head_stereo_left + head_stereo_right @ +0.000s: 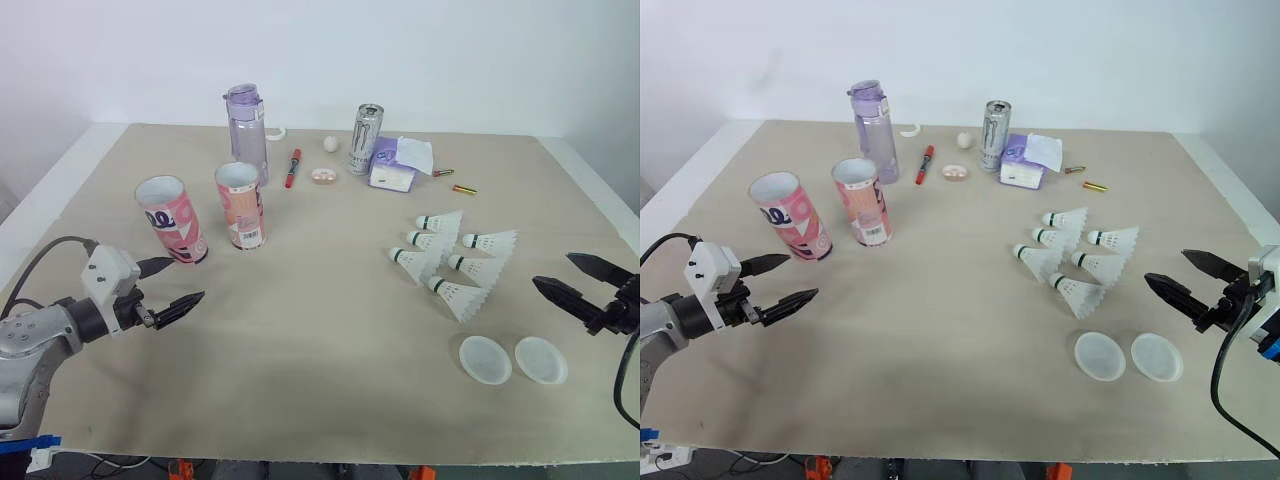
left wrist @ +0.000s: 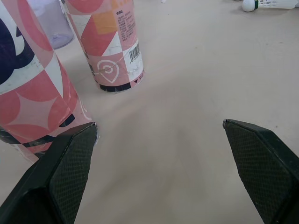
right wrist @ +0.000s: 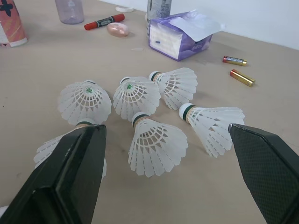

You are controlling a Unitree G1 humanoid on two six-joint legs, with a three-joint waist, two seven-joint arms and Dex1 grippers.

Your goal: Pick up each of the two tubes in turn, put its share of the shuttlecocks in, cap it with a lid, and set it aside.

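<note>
Two pink patterned tubes stand upright and uncapped at the table's left: one (image 1: 171, 220) nearer the edge, the other (image 1: 240, 205) just to its right. Several white shuttlecocks (image 1: 455, 256) lie in a cluster on the right, seen close in the right wrist view (image 3: 156, 142). Two round white lids (image 1: 485, 359) (image 1: 541, 360) lie side by side in front of them. My left gripper (image 1: 168, 288) is open, low, just in front of the left tube (image 2: 32, 88). My right gripper (image 1: 580, 283) is open to the right of the shuttlecocks.
At the back stand a purple water bottle (image 1: 246, 131), a silver drink can (image 1: 366, 139) and a tissue pack (image 1: 398, 164). A red marker (image 1: 293, 167), a small white ball (image 1: 330, 143), a pink oval object (image 1: 323, 176) and two batteries (image 1: 455, 181) lie nearby.
</note>
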